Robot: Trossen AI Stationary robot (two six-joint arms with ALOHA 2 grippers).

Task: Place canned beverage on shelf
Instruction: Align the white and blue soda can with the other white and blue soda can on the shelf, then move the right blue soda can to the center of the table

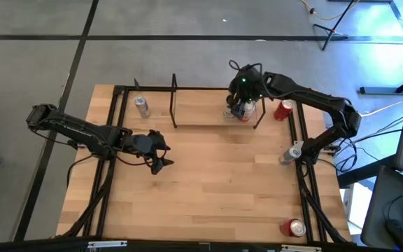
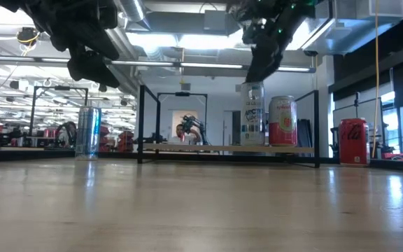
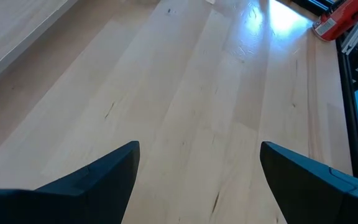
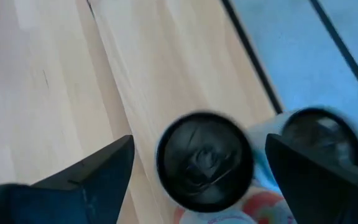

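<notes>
High view first: the right end effector point(image 1: 242, 105) hangs over the right end of the shelf point(image 1: 201, 124), fingers spread apart around nothing, directly above the white canned beverage point(image 2: 252, 114) standing upright on the light wood plank. Low view confirms it, the can sits free on the shelf, just beside a red-and-white can point(image 2: 282, 121), with the end effector's dark fingers just above its lid. I'd call this the release step, placement as good as done; the next move calls for a straight lift clear, since any sideways drift could clip the smooth, round-walled can and tip it. Black wire end frames bracket the plank. The left end effector point(image 1: 161, 155) waits over the middle-left of the pale, grained worktop point(image 1: 208, 189), fingers apart and empty. More cans wait: a silver can point(image 1: 141, 106) far left, a red can point(image 1: 283, 110) right of the shelf.
</notes>
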